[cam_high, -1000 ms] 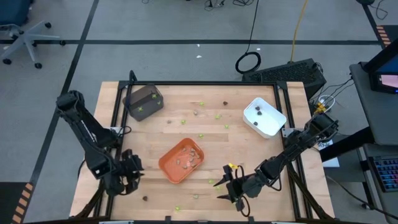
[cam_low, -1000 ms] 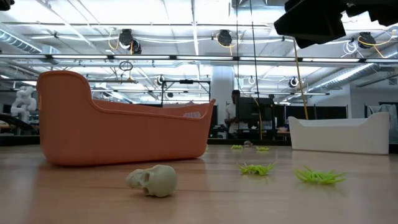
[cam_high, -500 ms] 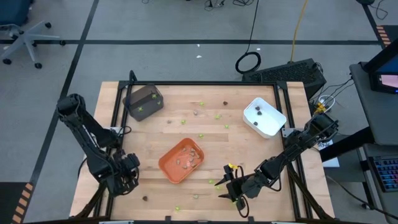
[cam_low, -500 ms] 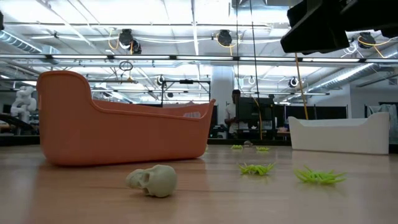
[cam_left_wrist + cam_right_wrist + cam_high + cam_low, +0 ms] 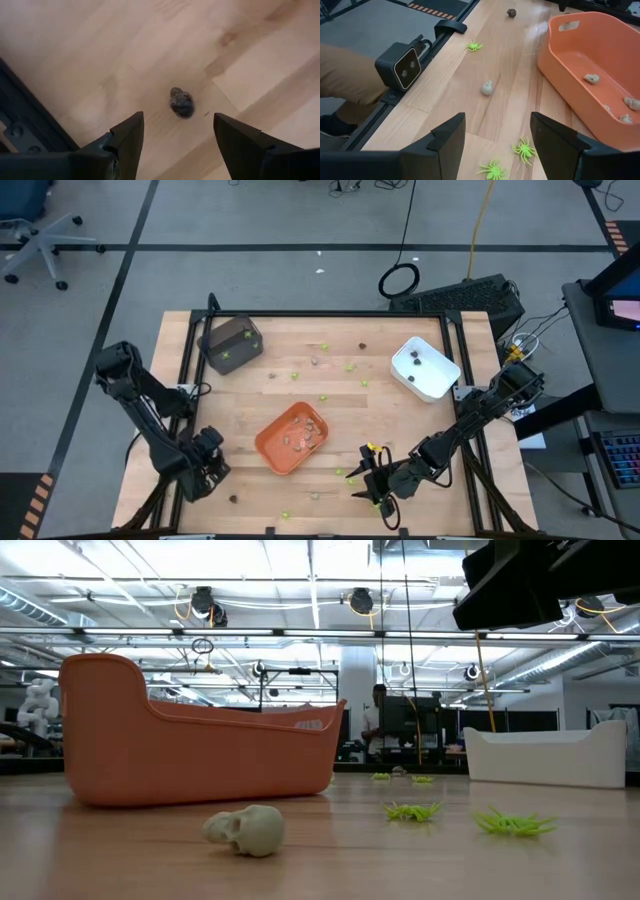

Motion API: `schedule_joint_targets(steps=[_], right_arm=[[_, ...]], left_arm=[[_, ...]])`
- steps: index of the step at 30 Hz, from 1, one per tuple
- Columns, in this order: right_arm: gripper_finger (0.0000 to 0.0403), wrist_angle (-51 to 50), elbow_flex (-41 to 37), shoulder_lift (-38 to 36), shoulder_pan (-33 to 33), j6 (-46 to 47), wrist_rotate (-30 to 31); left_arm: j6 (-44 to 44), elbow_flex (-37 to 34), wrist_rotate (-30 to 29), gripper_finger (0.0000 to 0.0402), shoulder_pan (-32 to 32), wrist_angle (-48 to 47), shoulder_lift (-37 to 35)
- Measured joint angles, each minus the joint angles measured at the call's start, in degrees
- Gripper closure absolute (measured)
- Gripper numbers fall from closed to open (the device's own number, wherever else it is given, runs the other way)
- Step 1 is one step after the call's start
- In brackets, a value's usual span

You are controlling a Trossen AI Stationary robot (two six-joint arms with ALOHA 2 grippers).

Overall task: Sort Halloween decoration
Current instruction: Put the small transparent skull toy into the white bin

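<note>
- Three trays sit on the wooden table (image 5: 400, 420): an orange tray (image 5: 291, 437) near the middle, a white tray (image 5: 425, 368) toward the right rear, and a dark grey tray (image 5: 231, 343) toward the left rear.
- Scattered across the boards, the Halloween decoration pieces lie loose: lime-green spiders (image 5: 523, 149), a tan-grey skull (image 5: 246, 830) and a dark brown piece (image 5: 181, 102).
- Left gripper (image 5: 208, 470) hangs low over the front left part of the table, jaws spread wide and empty; its wrist view shows the dark brown piece lying on the wood between and ahead of the two fingers (image 5: 127, 142), touching neither.
- Right gripper (image 5: 372, 477) is stationed near the front edge, just right of the orange tray, jaws apart and holding nothing.
- Two green spiders lie just ahead of the right gripper's fingers (image 5: 451, 137) in its wrist view, with the skull (image 5: 486, 87) farther on and a third spider (image 5: 474, 46) beyond that, near a small black camera (image 5: 400, 65) mounted at the table edge.
- Several tan-grey pieces (image 5: 591, 78) rest inside the orange tray; some dark bits lie in the white tray and green ones in the dark grey tray.
- Seen from table height, the skull lies in front of the orange tray (image 5: 190, 745), with spiders (image 5: 512, 823) to its right.
</note>
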Motion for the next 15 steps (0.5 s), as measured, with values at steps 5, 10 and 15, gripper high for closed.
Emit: schedule_joint_targets(steps=[5,10,15], right_arm=[[0.0195,0.01,0.0,0.0,0.0,-0.01,0.0],[0.0195,0.02,0.0,0.0,0.0,-0.02,0.0],[0.0195,0.02,0.0,0.0,0.0,-0.15,0.0]], left_arm=[[-4.71,0.0,-0.27,0.0166,0.0,0.21,2.68],[-9.11,0.0,-1.27,0.0166,0.02,1.04,5.36],[-10.8,0.0,-1.46,0.0178,0.04,4.04,7.64]])
